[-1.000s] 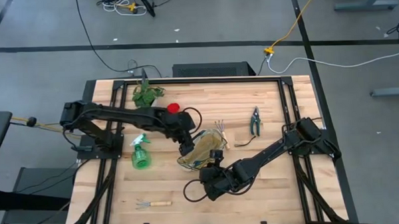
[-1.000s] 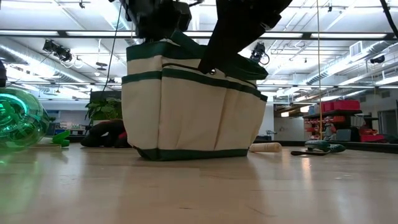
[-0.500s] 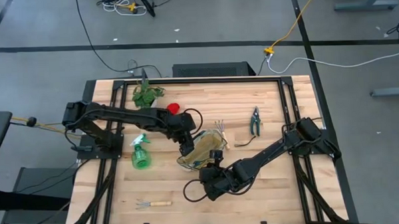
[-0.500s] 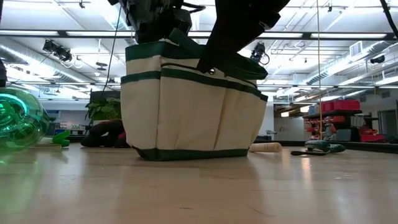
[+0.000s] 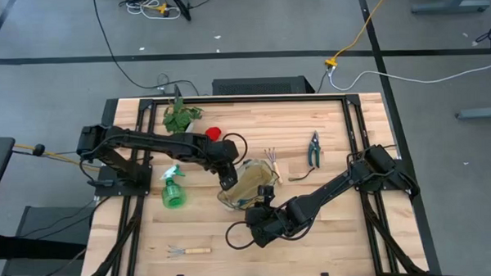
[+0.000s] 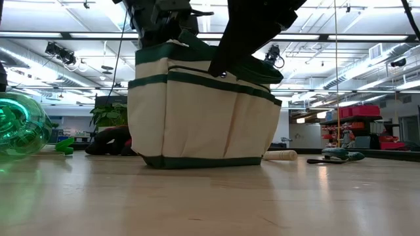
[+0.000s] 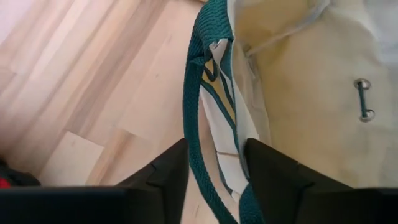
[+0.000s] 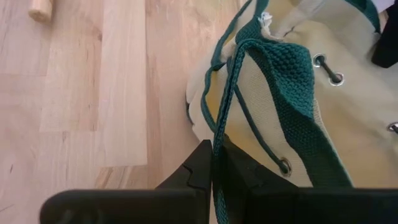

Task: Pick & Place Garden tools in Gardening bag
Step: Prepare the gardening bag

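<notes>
High view: the gardening bag (image 5: 249,187) stands near the middle of the tabletop (image 5: 331,233), with the left gripper (image 5: 227,181) at its left rim and the right gripper (image 5: 266,196) at its near right rim. Compared with a second ago the left gripper has drawn slightly outward and the bag mouth reads a little wider, so the bag is judged to be in the course of being spread open, with no tool loaded yet. The spray bottle (image 5: 174,190) lies left of the bag, one hand fork (image 5: 188,251) near the front edge, the shears (image 5: 314,149) well to the right, a second fork (image 5: 271,159) just behind the bag, the red gloves (image 5: 213,133) beside the plant bunch (image 5: 180,117). Low view: the bag (image 6: 197,111) sits upright on its base, both arms entering from above; its top left edge has shifted marginally since half a second ago. Left wrist view: the jaws stand partly open, astride the green webbing rim (image 7: 194,106), and firm contact cannot be confirmed. Right wrist view: the jaws are closed tight on the green handle strap (image 8: 219,155). Judgement: the opening is held, and loading can begin only once one arm lets go.
</notes>
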Tool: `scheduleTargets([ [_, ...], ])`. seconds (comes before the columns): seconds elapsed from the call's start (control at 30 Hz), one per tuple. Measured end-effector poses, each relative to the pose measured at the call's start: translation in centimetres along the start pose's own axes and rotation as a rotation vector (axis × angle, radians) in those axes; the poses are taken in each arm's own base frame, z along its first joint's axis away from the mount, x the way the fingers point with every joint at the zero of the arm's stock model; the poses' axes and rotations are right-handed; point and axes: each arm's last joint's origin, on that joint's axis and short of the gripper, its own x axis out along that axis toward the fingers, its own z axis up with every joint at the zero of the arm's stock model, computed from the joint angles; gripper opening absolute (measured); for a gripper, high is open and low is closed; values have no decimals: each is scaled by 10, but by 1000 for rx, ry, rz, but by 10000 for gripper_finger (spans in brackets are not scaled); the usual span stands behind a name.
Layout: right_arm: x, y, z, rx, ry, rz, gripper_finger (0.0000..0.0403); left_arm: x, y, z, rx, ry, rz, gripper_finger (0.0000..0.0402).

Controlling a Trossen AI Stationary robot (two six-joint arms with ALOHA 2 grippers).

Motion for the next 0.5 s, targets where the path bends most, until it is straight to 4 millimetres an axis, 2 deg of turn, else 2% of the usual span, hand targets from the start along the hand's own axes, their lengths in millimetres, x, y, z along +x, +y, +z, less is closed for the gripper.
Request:
scheduleTargets([
  [0.33, 0, 2, -1, 0, 21, 62, 24, 0, 1, 1, 50, -10, 18, 13],
  [0.5, -2, 5, -2, -12, 33, 107, 9, 0, 7, 3, 37, -20, 66, 15],
])
